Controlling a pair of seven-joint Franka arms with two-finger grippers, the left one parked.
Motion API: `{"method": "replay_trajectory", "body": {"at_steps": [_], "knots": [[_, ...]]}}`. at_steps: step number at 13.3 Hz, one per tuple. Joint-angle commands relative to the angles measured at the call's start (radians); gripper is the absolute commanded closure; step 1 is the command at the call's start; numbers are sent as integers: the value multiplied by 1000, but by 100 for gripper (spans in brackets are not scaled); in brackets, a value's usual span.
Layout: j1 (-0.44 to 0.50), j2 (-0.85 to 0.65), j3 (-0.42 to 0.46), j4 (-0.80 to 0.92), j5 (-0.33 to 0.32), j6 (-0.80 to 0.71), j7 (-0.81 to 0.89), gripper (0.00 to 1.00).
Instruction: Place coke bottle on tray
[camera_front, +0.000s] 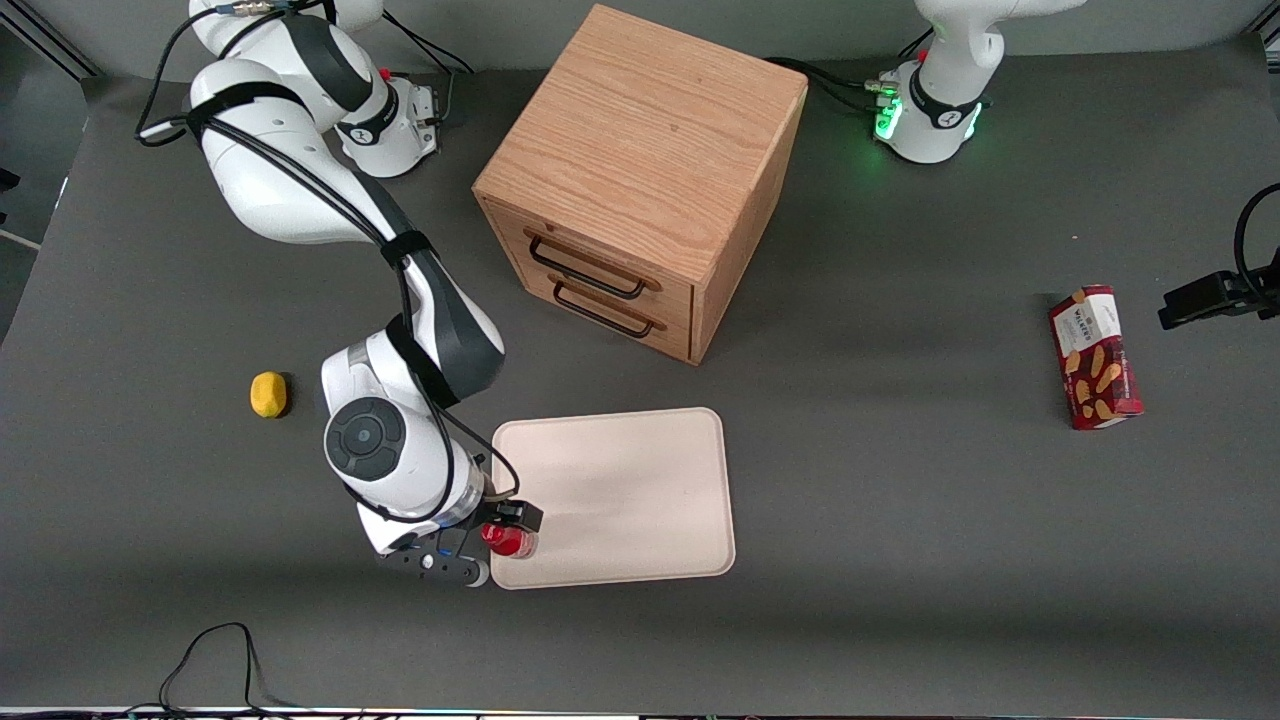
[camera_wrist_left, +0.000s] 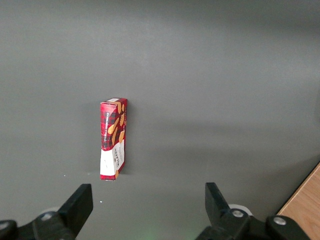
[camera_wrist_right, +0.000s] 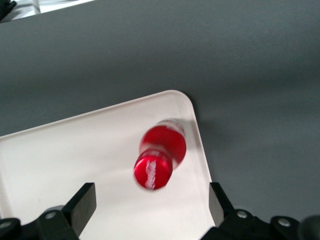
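One arm bent down low over the counter (camera_front: 900, 560), wrist aimed straight down, end effector (camera_front: 507, 532) above the tray (camera_front: 640, 490) corner nearest the front camera at the working arm's end. Fingers (camera_wrist_right: 82, 205) spread wide, pinching nothing. Coke bottle (camera_wrist_right: 161, 152) standing on the tray just inside that rounded corner, right between and below the fingers, touching neither. Red cap with white lettering, red body, slightly blurred.

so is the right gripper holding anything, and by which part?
Nothing. The gripper is open above the small red coke bottle, which stands free on the cream-white rectangular tray.
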Motion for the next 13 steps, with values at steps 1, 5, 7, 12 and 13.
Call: {"method": "replay_trajectory", "body": {"at_steps": [1,5,7,12,13], "knots": [[-6,-80,17,3,-16,-121,27,0],[-20,-185,28,-1,13,-278,18,0],[-48,-262,25,-7,66,-378,-76,0],[-136,-449,20,-135,128,-559,-214,0],[-175,-512,19,-202,158,-559,-258,0]]}}
